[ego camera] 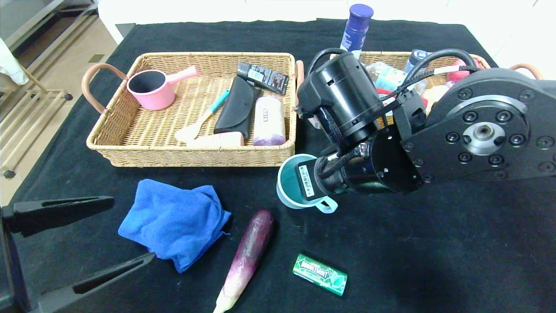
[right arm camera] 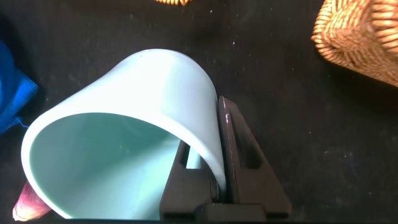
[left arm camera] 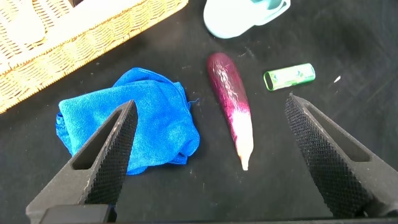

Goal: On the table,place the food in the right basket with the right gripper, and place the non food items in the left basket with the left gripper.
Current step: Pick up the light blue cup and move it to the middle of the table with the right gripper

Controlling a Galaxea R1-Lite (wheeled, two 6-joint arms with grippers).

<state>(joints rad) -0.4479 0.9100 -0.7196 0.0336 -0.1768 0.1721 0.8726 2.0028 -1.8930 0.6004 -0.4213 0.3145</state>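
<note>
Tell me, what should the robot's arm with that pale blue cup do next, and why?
Probably the right gripper should set the cup back down and let go. Its fingers are clamped on the cup's wall, yet a cup is not food, so it belongs in the left basket, which is the left gripper's job. That gripper hangs open near the blue cloth.

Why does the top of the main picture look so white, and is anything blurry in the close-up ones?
Head view: the floor beyond the table is overexposed. Right wrist view: the pale blue cup fills the frame, slightly soft, with the right end effector clamped on its wall. Left wrist view: the blue cloth and eggplant look sharp.
</note>
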